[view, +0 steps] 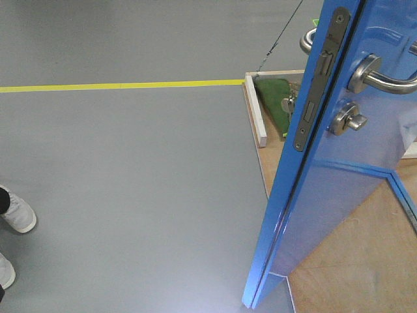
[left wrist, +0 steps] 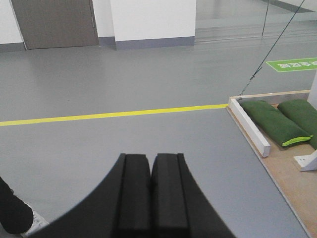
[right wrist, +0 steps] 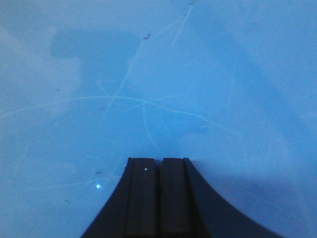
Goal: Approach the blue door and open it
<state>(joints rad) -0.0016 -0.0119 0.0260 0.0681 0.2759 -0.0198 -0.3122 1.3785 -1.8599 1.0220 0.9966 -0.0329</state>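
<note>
We see the blue door (view: 326, 215) in glossy bright blue with pale scratches, its lever handle (view: 384, 78) silver. Beside the door, a yellow line (view: 124, 85) stripes the grey floor (view: 130, 195), and the sandbags (left wrist: 272, 121) are green.

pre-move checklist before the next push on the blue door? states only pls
1. blue door unlatched, standing ajar: ok.
2. right gripper shut, empty, close up facing the door face: ok; actual contact: cannot tell.
3. left gripper shut, empty, pointing over open floor: ok.
4. lever handle free, nothing on it: ok.
5. Swing path past the green sandbags and white beam on the wooden base: cannot tell.
6. Bystander's shoes at far left, away from the door: ok.
</note>
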